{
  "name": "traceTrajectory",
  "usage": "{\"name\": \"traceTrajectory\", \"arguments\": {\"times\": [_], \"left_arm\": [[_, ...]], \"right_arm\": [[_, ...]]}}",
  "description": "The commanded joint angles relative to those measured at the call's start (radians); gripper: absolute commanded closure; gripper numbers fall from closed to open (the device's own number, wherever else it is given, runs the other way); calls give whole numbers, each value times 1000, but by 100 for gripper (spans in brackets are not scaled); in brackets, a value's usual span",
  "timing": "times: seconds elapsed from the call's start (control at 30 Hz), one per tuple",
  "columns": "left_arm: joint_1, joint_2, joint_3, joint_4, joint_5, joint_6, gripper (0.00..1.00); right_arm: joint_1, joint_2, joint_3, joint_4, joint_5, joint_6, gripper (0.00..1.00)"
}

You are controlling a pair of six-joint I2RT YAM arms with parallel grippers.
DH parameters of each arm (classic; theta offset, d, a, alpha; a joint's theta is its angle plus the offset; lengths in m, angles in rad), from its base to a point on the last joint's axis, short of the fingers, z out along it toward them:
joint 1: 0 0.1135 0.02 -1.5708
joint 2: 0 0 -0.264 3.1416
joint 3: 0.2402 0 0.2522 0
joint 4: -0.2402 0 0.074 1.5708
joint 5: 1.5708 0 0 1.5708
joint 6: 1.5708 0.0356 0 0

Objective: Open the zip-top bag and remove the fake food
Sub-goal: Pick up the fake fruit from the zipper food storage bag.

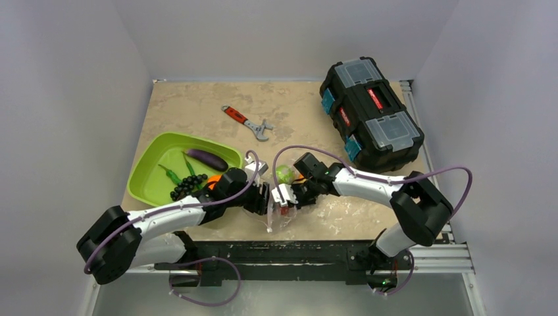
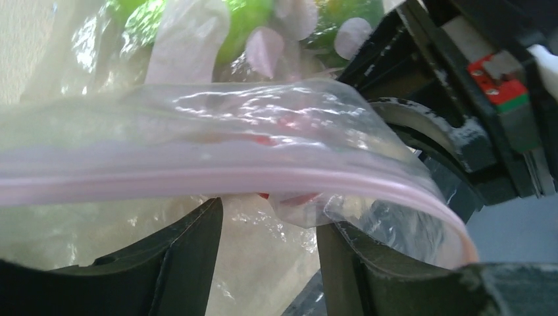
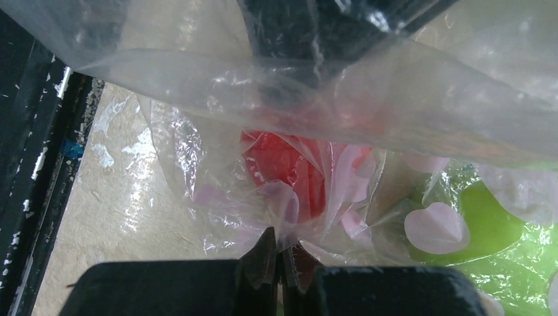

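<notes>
Partway: eggplant (image 1: 207,158) and pods (image 1: 170,174) lie in green tray (image 1: 154,158), frame left. At centre, zip-top bag (image 1: 281,214) holds red piece (image 3: 283,164). Right pincer (image 3: 279,253) pinches its film; left pincer (image 2: 270,230) spread.

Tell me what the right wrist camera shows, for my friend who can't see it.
The right tool, jaws shut, pinches a fold of the clear zip-top bag, with the tan table at left. A red toy food piece shows through the crinkly plastic, and a bright green thing sits to its right.
</notes>
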Motion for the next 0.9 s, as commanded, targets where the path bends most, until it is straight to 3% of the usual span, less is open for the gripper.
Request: {"name": "traceTrajectory", "arguments": {"times": [0.0, 0.57, 0.87], "left_arm": [[-10, -12, 52, 34, 83, 180, 46], [-72, -182, -49, 65, 73, 430, 33], [-168, -187, -197, 326, 55, 580, 32]], "right_arm": [[6, -40, 23, -24, -57, -63, 100], [7, -82, -5, -128, -110, -239, 100], [0, -140, -48, -217, -112, -424, 100]]}}
